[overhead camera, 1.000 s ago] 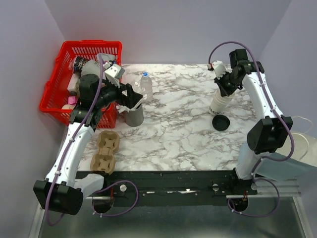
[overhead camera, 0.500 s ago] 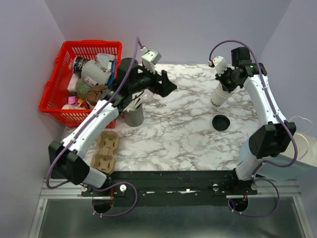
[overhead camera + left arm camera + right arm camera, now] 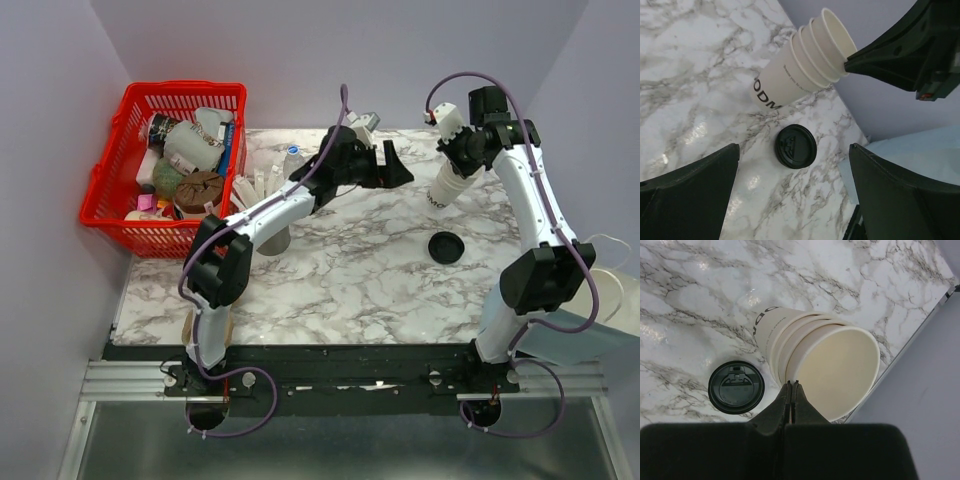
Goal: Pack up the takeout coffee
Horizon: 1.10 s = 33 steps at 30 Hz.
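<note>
A nested stack of cream-white paper cups hangs tilted above the far right of the marble table, open mouths up and no lid on. My right gripper is shut on the stack's rim, one finger inside the innermost cup. A single black lid lies flat on the table just below the stack. My left gripper is open and empty, stretched across the table to the left of the cups. Between its fingers the left wrist view shows the lid.
A red basket full of mixed items stands at the back left. A grey cup of straws and a clear water bottle sit beside it, partly behind my left arm. A brown cardboard carrier peeks out at the front left.
My left arm has swung from beside the basket rightwards across the table toward the cups, jaws still open. The right gripper has lifted the cup stack slightly.
</note>
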Each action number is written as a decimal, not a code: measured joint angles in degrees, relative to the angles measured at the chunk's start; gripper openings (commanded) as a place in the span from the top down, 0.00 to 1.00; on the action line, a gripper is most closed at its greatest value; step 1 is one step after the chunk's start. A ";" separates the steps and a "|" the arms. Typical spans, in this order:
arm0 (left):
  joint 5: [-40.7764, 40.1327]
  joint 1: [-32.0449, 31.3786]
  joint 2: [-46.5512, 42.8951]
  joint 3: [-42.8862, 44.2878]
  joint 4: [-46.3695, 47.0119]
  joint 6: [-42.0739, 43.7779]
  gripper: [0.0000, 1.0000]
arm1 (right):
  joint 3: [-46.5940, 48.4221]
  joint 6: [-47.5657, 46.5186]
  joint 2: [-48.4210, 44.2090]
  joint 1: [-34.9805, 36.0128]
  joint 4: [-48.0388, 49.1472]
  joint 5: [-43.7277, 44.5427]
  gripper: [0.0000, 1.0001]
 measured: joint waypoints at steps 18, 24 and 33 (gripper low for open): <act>4.22 -4.28 15.91 3.54 16.79 -15.69 0.01 | 0.13 2.51 3.34 0.15 -2.78 -0.33 0.99; 3.39 -5.25 16.68 6.49 16.85 -16.79 0.01 | -2.95 2.56 3.32 1.01 -3.43 -0.81 0.99; 0.17 -5.35 18.08 8.04 15.04 -17.00 0.02 | -3.17 2.75 3.26 1.97 -3.82 -0.94 1.00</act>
